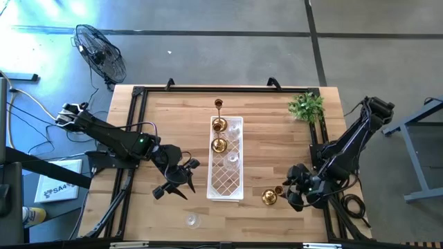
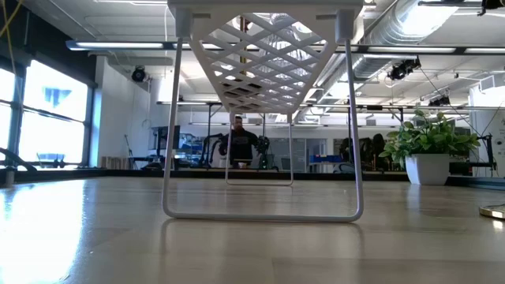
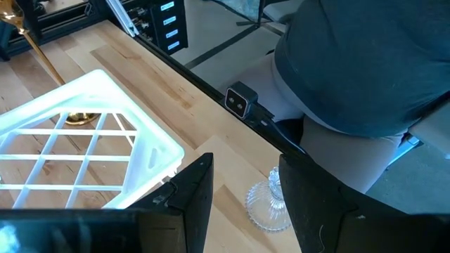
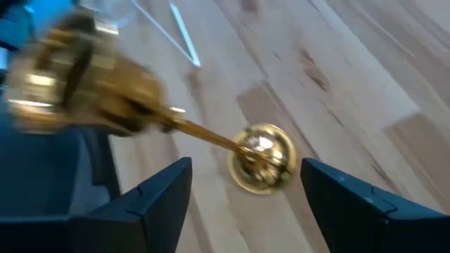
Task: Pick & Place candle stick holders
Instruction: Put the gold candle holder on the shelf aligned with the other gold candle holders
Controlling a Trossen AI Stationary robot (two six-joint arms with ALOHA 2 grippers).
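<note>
A brass candle stick holder [image 1: 269,197] with a thin stem stands on its round base [image 4: 260,167] near the table's right front. My right gripper [image 1: 292,191] is open, with its fingers well above that base. The holder's upper end [image 4: 70,77] is blurred, close to the camera. Two brass holders [image 1: 219,135] and clear glass ones [image 1: 232,158] sit in the long white tray [image 1: 226,185]. One glass holder [image 1: 192,220] stands near the front edge. My left gripper [image 1: 176,181] hovers open, left of the tray.
A small green plant [image 1: 306,105] stands at the far right corner. Beyond the near edge, a person in a dark top [image 3: 365,63] sits behind a small camera [image 3: 240,102]. Bare wood lies between the tray and the right gripper. A fan [image 1: 100,52] is off the table.
</note>
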